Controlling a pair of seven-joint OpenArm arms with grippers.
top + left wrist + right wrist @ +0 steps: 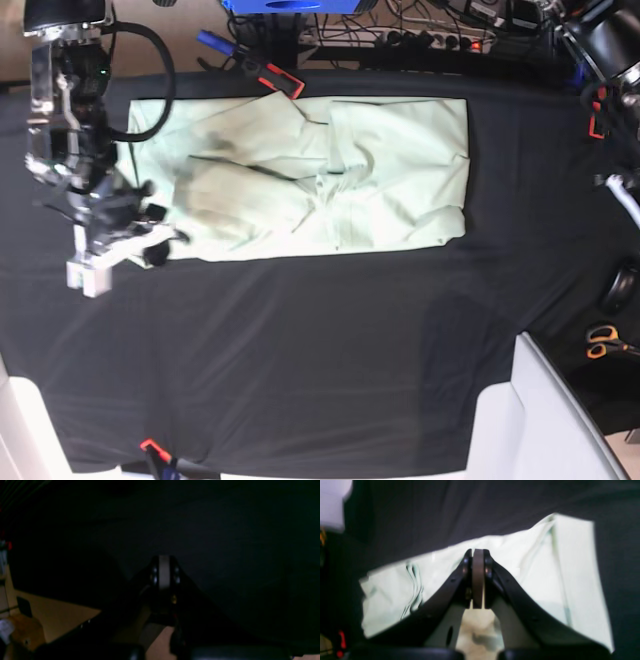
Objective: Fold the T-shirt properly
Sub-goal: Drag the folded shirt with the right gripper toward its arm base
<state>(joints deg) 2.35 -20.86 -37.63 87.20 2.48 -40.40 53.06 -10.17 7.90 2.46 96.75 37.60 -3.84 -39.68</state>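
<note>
The T-shirt point(320, 175) is lying folded on the black table cover point(320, 370), its end beside the right gripper point(478, 552), whose jaws are pressing together empty; the left gripper point(164, 560) is likewise closed over bare cover.

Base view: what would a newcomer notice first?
The pale mint-green T-shirt, partly folded into a wide band, lies across the far half of the black table cover. The right gripper sits shut at its near-left corner. Orange-handled scissors lie at the right edge.
</note>
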